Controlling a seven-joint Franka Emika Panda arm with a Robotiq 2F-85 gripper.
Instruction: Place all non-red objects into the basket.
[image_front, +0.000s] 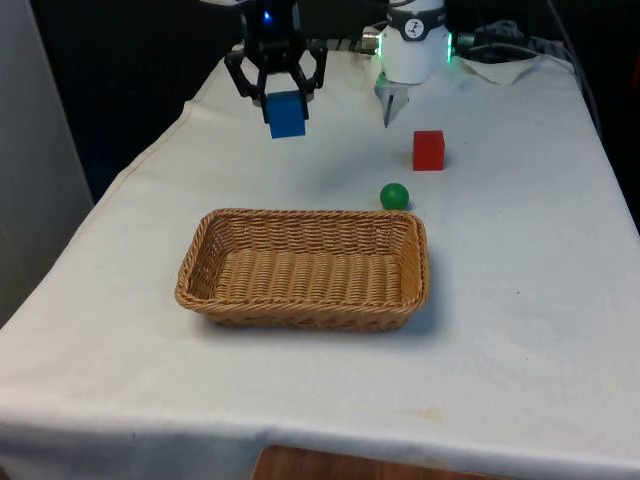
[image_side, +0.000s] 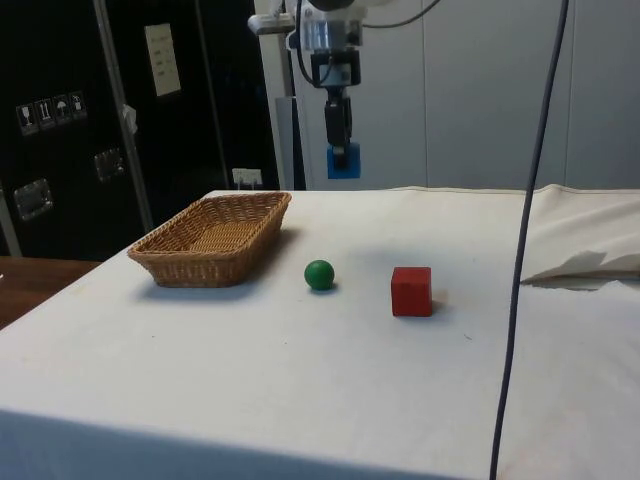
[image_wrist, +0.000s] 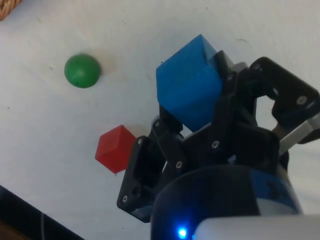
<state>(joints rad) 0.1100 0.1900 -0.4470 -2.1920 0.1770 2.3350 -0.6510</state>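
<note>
- Front view first: I have the hand (image_front: 281, 92) up in the air past the far rim of the basket (image_front: 304, 312), with its fingers closed on the blue cube (image_front: 287, 114).
- From this camera the basket lies nearer to the lens than the hand and a little toward the front view's right of it, with its long axis running across the picture. I judge the carry has to come toward the camera and then down.
- The green ball (image_front: 394, 196) sits on the surface (image_front: 520, 330) just behind the basket's far corner on the front view's right. The red cube (image_front: 428, 150) is farther back, apart from the ball.
- Side view next: the hand (image_side: 340, 140) hangs well above the surface (image_side: 300, 380), and the blue cube (image_side: 343, 160) is clear of the cloth with open air under it.
- The basket (image_side: 205, 268) is off to one side of the hand here, not underneath, so I would not release yet.
- The green ball (image_side: 319, 274) and the red cube (image_side: 411, 291) rest near each other, not touching, both outside the basket.
- Wrist view last: the blue cube (image_wrist: 189, 87) is clamped between the fingers (image_wrist: 235, 90), tilted in the grip.
- Below it I see the green ball (image_wrist: 82, 70) and the red cube (image_wrist: 115, 148) on the surface (image_wrist: 45, 130), and a sliver of the basket (image_wrist: 7, 7) at the picture's corner beyond the ball.
- My reading is one of two non-red things in hand, none in the basket.
</note>
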